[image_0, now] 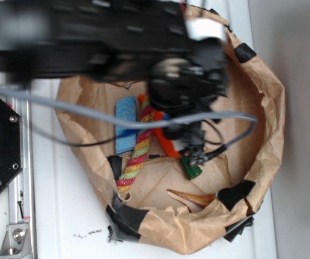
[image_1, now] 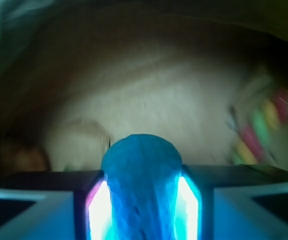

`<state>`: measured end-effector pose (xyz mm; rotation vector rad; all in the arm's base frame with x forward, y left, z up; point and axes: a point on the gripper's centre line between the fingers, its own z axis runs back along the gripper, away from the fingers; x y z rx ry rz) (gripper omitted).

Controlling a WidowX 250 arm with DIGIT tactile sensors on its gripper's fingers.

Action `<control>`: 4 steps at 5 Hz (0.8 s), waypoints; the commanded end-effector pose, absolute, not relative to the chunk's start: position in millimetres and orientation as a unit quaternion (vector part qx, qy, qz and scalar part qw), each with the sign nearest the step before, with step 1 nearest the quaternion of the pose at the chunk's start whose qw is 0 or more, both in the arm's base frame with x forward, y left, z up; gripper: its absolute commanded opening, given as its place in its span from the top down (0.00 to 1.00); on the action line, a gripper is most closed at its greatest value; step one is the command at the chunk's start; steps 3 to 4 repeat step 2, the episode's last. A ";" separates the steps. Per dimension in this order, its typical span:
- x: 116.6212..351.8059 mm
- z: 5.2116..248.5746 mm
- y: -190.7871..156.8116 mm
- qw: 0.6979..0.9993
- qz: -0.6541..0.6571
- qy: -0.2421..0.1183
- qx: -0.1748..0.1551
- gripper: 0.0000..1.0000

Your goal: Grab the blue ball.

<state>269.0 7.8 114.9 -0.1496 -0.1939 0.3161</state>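
**Ball pinched, grasp looks done**

Wrist view: the ball (image_1: 141, 185) sits dead centre between the two pads (image_1: 99, 210), which press on its left and right flanks. So the pincer (image_1: 141, 212) is pinching the ball, not spread. The ball's rounded top pokes out past the pad tips, so the grip is around its widest part. That is the sensible place to hold a round, slightly fuzzy thing: less chance of it squirting out.

Exterior view: the arm (image_0: 90, 43) reaches in from the left and hangs over the paper bowl (image_0: 273, 124), with the pincer (image_0: 190, 148) pointing down near the middle. The ball itself is hidden here behind the wrist and cables, so I can't confirm it from this view. Can't tell either whether it's lifted or touching the paper.

The crumpled, taped paper wall is presumably there to pen loose items in reach. Inside it:
- rope (image_0: 138, 148), striped, just left of the pincer
- sponge (image_0: 125, 124), flat, light blue, left of the rope. Not the target.
- carrot (image_0: 165, 137), orange, partly under the wrist

All of it sits on the white bench (image_0: 63, 216).

My read: grab step essentially complete. Main risk is a slip if the squeeze is light; both views are blurred, so the contact detail is soft.
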 end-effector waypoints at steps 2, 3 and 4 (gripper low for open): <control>229.2 165.0 12.3 0.992 0.101 -0.069 -0.042 1.00; 229.2 165.0 12.3 0.992 0.101 -0.069 -0.042 1.00; 229.2 165.0 12.3 0.992 0.101 -0.069 -0.042 1.00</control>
